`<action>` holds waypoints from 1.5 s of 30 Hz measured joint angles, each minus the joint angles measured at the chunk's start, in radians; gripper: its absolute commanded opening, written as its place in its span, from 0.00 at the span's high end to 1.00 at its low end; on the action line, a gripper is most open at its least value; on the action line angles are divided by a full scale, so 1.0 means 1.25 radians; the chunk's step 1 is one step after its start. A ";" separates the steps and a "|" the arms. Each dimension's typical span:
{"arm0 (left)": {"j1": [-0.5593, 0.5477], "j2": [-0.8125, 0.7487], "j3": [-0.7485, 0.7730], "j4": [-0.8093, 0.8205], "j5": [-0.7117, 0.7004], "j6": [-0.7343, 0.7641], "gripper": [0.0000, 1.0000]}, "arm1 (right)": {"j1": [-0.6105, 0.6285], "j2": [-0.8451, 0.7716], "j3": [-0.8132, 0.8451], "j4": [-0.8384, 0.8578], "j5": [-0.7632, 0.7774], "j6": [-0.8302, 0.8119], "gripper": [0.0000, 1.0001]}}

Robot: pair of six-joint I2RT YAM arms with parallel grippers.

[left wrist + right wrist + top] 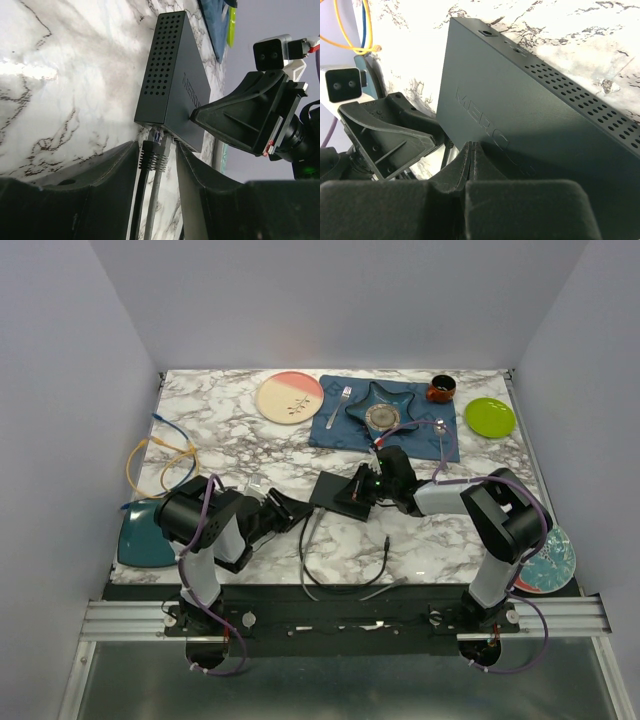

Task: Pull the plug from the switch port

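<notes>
The left gripper [156, 150] lies low over the marble table [65, 100] with its fingers [117, 167] apart. Two plugs sit in the gap between them, a black plug [148, 154] with a ribbed boot and a grey plug [161, 159] beside it. The black one lies against one finger, while a thin gap shows between the grey one and the other finger. Both plugs are seated in sockets on the edge of the switch [170, 80], which lies flat on the table straight ahead of this gripper's fingertips. Their two cables run back between the fingers, under the wrist.

The right gripper [472, 150] faces it from the opposite side. Its fingers are pressed together, and their joined tip rests on the top face of the switch, close to the socket edge. Beyond it, past the left gripper, a yellow cable [350, 40] loops on the table.
</notes>
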 measured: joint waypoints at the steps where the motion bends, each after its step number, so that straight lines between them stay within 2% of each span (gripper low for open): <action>1: -0.004 -0.008 0.004 -0.015 -0.005 0.005 0.50 | 0.000 0.000 0.000 0.000 0.000 0.000 0.98; 12: -0.015 -0.086 0.054 -0.191 -0.045 0.049 0.56 | 0.000 0.002 0.002 0.000 0.000 0.000 0.98; 20: -0.015 -0.087 0.055 -0.198 -0.046 0.054 0.61 | 0.000 0.002 0.002 0.000 0.000 0.000 0.98; 30: -0.019 -0.076 0.055 -0.167 -0.045 0.053 0.80 | 0.000 0.003 0.002 0.001 0.000 0.000 0.98; 34: -0.020 -0.068 0.055 -0.169 -0.046 0.054 0.80 | 0.000 0.003 0.002 0.002 0.001 0.000 0.98; 40: -0.020 -0.068 0.053 -0.168 -0.047 0.054 0.73 | 0.000 0.003 0.002 0.002 0.001 0.000 0.98; 43: -0.020 -0.066 0.053 -0.168 -0.046 0.053 0.80 | 0.000 0.003 0.002 0.002 0.001 0.000 0.98; 45: -0.022 -0.065 0.053 -0.164 -0.046 0.053 0.93 | 0.000 0.003 0.002 0.003 0.001 0.000 0.98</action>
